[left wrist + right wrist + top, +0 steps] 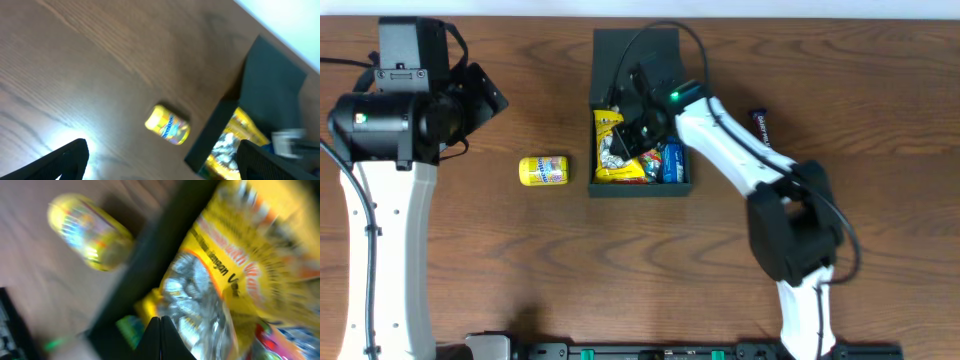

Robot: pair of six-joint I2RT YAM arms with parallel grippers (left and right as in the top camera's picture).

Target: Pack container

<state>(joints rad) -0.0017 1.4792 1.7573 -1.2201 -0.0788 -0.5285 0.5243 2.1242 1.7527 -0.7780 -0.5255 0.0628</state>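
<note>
A dark brown wood-grain table (520, 260) fills the scene, and the container (638, 189) sits on it near the far edge at the middle. Its flap lid (620, 50) is thrown back flat on the far side, which leaves the mouth free for loading. Inside the container a large yellow packet (610, 150) lies along the left wall. Smaller blue and red packets (670, 160) are crowded into the right corner nearest the robot, so it already looks partly filled. The right gripper (638, 125) reaches down into the container over the yellow packet, probably to settle it and make room. In the blurred right wrist view its fingers (165, 340) appear pressed together with only a thin seam between them, and whether a fold of the packet is pinched there cannot be made out. Just left of the container a small yellow snack (543, 171) lies on the bare wood. To the container's right a dark wrapped bar (761, 126) lies beside the right arm; both seem yet to be packed. Well to the left of the container the left gripper (163, 147) hangs above the table, jaws spread wide and empty, with the yellow snack framed between them as a likely next pick.
</note>
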